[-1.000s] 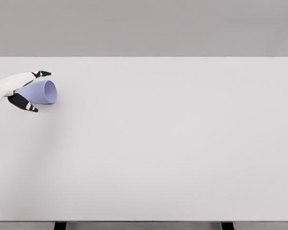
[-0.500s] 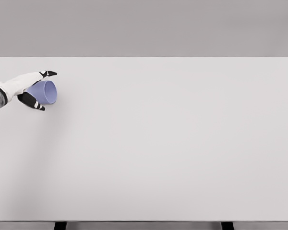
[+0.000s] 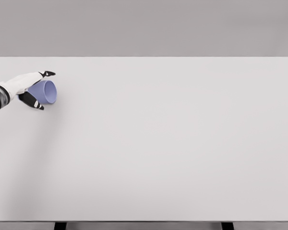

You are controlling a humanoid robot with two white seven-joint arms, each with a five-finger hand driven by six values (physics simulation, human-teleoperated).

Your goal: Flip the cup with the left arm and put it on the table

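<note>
Lavender cup [image 3: 45, 92] sideways, far left

No legible text, labels, brand marks, numbers or signs are showing anywhere in the head view.
</note>
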